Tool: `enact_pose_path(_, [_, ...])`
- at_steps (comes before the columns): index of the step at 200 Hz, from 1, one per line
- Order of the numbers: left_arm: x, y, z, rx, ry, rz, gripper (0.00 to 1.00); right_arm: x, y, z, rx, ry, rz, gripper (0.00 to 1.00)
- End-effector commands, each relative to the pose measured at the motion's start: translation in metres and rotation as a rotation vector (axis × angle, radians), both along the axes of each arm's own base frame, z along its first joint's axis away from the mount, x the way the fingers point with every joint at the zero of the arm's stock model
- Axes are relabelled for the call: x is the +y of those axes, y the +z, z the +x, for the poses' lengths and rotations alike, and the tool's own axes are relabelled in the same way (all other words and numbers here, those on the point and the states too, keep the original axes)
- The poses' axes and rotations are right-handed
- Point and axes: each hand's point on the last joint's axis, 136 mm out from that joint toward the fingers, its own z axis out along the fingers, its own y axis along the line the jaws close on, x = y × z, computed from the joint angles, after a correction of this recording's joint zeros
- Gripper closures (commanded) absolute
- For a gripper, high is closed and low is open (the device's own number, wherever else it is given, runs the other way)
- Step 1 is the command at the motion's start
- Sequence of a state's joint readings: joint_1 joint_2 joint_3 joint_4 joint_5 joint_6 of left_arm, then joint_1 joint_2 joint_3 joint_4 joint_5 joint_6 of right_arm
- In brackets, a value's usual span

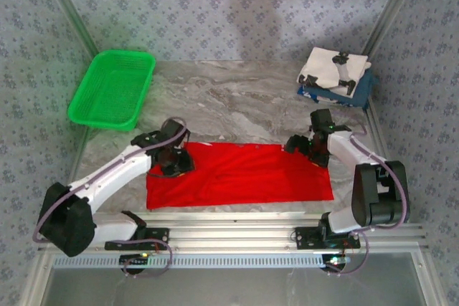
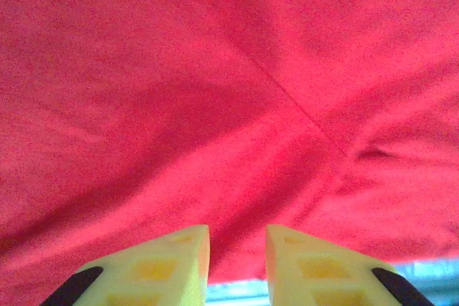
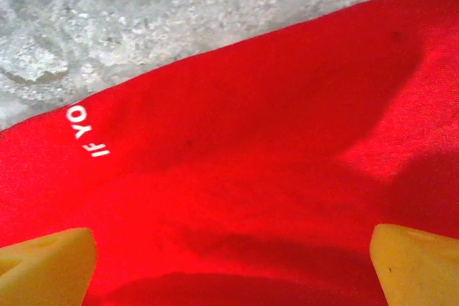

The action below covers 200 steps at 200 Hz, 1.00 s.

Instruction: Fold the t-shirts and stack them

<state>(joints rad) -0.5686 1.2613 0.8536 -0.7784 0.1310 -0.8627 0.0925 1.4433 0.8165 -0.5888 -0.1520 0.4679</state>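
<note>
- Cloth first: the red tee point(image 1: 240, 175) lies flat in a wide rectangle on the marble surface point(image 1: 229, 98), right in front of both arm bases, not yet folded down to stack size.
- Left claw point(image 2: 237, 233) hovers over the tee's far left corner, fingers drawn near each other with a narrow gap and nothing visibly pinched in it.
- Right claw point(image 3: 233, 238) hangs over the far right edge with its fingers spread wide, close above the white lettering point(image 3: 90, 134) and gripping nothing.
- The white tee point(image 1: 333, 68) rests folded on the dark blue tee point(image 1: 362, 89) at the far right corner, well apart from the red one. The green basket point(image 1: 113, 89) stands far left.
- Risk one: if the two claws pinch at uneven depths, one may take a single layer and the other both, so the fold would come over skewed.
- Risk two: the left claw's gap is slim. Pushed down like that, it could shove the hem into a wrinkle instead of straddling it.
- Risk three: dragging rather than lifting could slide the whole tee toward the near rail.
</note>
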Motion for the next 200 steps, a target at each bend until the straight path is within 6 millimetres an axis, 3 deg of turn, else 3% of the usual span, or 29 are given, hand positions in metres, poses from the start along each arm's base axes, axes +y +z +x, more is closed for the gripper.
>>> enact_pose_path(1, [0.026, -0.021, -0.002, 0.048, 0.084, 0.091, 0.74, -0.017, -0.006, -0.006, 0.055, -0.053, -0.057, 0.0])
enact_pose_path(47, [0.048, -0.061, -0.007, 0.131, 0.145, 0.193, 0.76, -0.028, -0.023, -0.007, 0.098, -0.065, -0.085, 0.0])
enact_pose_path(91, [0.056, -0.081, 0.031, 0.147, 0.168, 0.249, 0.77, -0.033, -0.027, -0.025, 0.129, -0.095, -0.111, 0.0])
enact_pose_path(109, [0.05, -0.087, 0.063, 0.155, 0.167, 0.22, 0.78, -0.032, -0.028, -0.035, 0.149, -0.085, -0.119, 0.0])
enact_pose_path(156, [0.018, -0.082, 0.169, 0.098, 0.041, 0.212, 0.77, -0.022, -0.021, -0.058, 0.167, -0.077, -0.113, 0.0])
enact_pose_path(181, [-0.001, -0.084, 0.233, 0.06, 0.001, 0.179, 0.77, -0.005, -0.019, -0.067, 0.172, -0.071, -0.075, 0.0])
enact_pose_path(200, [-0.018, -0.085, 0.277, 0.022, -0.005, 0.091, 0.77, 0.02, -0.018, -0.07, 0.169, -0.017, -0.024, 0.0])
